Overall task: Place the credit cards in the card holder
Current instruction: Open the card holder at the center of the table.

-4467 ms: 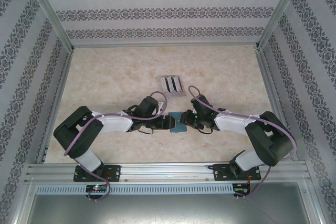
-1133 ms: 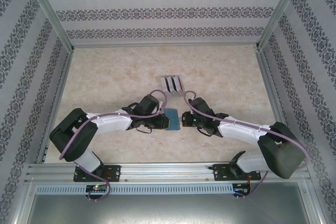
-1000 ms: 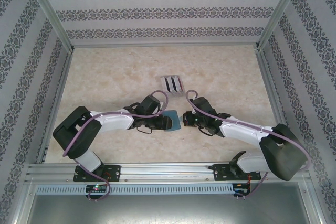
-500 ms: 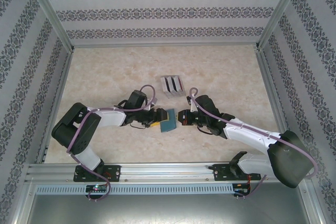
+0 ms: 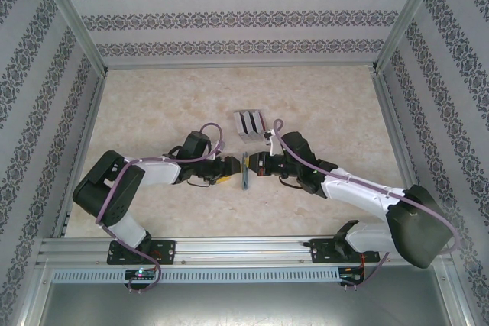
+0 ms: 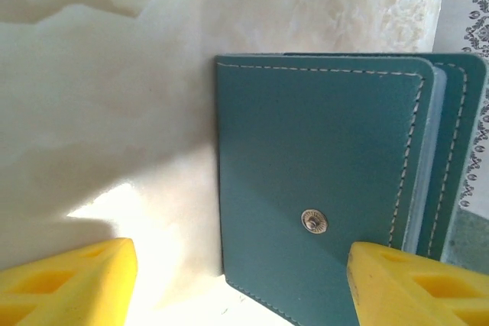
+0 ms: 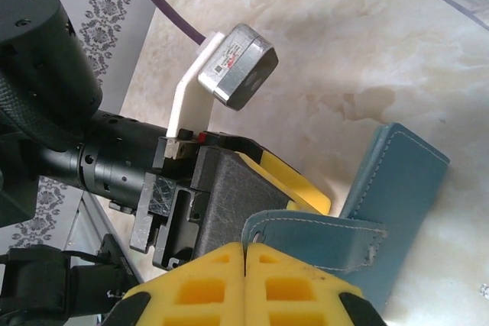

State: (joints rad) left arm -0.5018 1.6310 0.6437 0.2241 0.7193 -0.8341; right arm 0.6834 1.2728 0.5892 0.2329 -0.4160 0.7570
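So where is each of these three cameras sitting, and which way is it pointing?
Top external: above and behind the arms, looking down at the table; both arms, left gripper and right gripper show.
Left wrist: on the left arm, facing the card holder; its yellow fingers frame it.
Right wrist: on the right arm, facing the left gripper; its shut fingers show.
All three share the card holder.

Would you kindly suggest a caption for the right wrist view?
The right gripper pinching a flap of the teal card holder, left gripper close behind it.
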